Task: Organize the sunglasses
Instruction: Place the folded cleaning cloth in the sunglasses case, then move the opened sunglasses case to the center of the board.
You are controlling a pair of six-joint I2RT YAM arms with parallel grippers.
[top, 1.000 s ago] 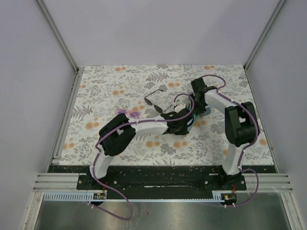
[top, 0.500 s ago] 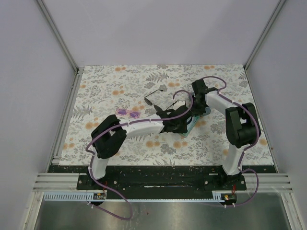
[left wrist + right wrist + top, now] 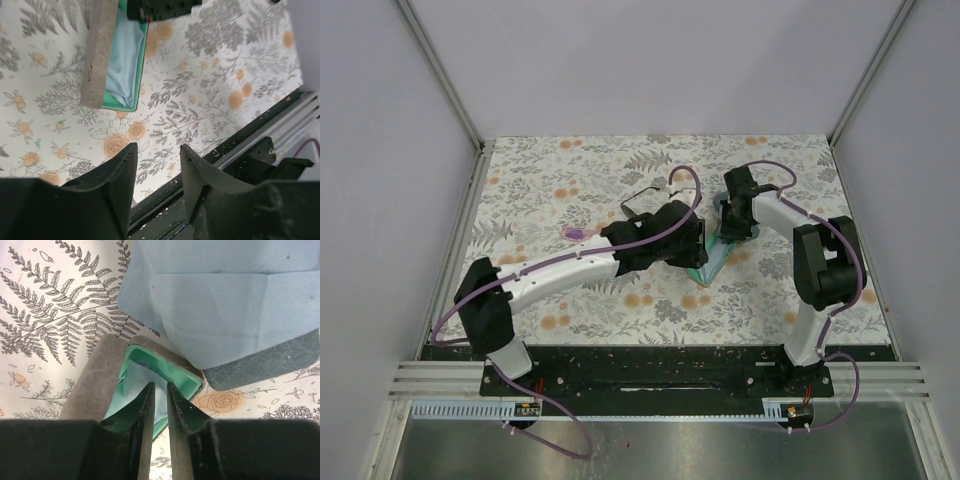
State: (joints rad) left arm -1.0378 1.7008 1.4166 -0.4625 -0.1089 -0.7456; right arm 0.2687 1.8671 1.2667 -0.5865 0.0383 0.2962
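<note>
The black pair [image 3: 638, 203] lies on the table [image 3: 540, 170], a little far of centre. Its near-right part is now hidden under the left arm [image 3: 570, 268]; a second ago it showed whole. The purple pair [image 3: 575, 232] lies to its near left, right at that arm, which now covers part of it. Neither pair seems to have shifted, and no gripper holds either.

The left arm has changed most. It was folded with its elbow raised and is now stretched well above the table from its base toward the centre. The left gripper [image 3: 694, 244] [image 3: 156, 150] is released, its fingers apart with only bare table between them, beside the case [image 3: 712, 262] [image 3: 100, 50] [image 3: 85, 390].

The case stands open, teal inside, with a cloth [image 3: 125, 65] [image 3: 145, 375] in it. The arms mostly hid it before, and its near end now shows from above.

The right gripper [image 3: 727, 230] [image 3: 160, 387] has barely moved. Its fingers are nearly together at the case's far end, tips down at the cloth. I cannot tell whether they pinch it.

Another cloth [image 3: 225, 300] lies over a grey thing [image 3: 270, 360] just beside the case.
</note>
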